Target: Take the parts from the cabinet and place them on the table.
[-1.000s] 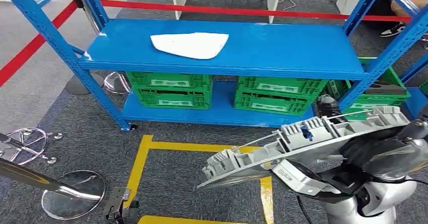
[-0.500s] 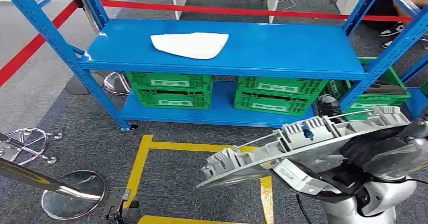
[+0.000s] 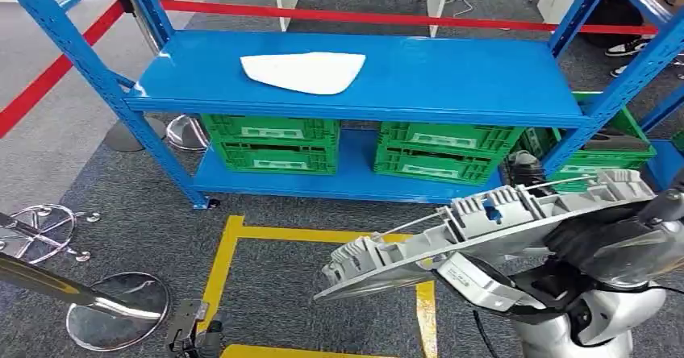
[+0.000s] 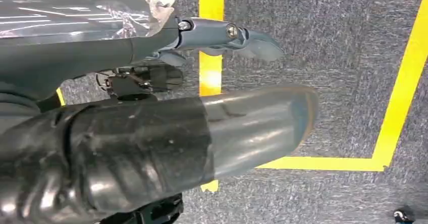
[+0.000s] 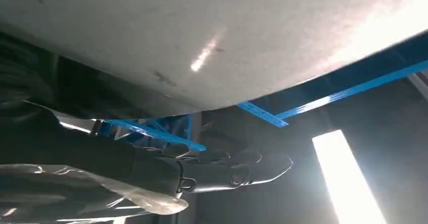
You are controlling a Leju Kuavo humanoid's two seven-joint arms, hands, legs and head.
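A long grey ribbed part (image 3: 484,229) hangs tilted over the carpet at the lower right of the head view. My right hand (image 3: 605,241) holds it from underneath at its right end. In the right wrist view the part's pale underside (image 5: 202,32) lies across the dark fingers (image 5: 227,171). A white flat part (image 3: 305,72) lies on the top board of the blue rack (image 3: 452,76), well ahead of the held part. My left hand (image 4: 227,133) hangs over grey carpet and yellow tape, thumb and finger apart, holding nothing.
Green crates (image 3: 270,142) (image 3: 448,150) fill the rack's lower shelf, with more (image 3: 613,152) to the right. Red barrier tape (image 3: 363,17) runs behind the rack. A chrome stanchion base (image 3: 117,308) stands at lower left. Yellow floor tape (image 3: 222,261) marks a box. A person (image 3: 637,19) is at top right.
A person's hand has come into the top right corner. The grey part and both my arms have held still.
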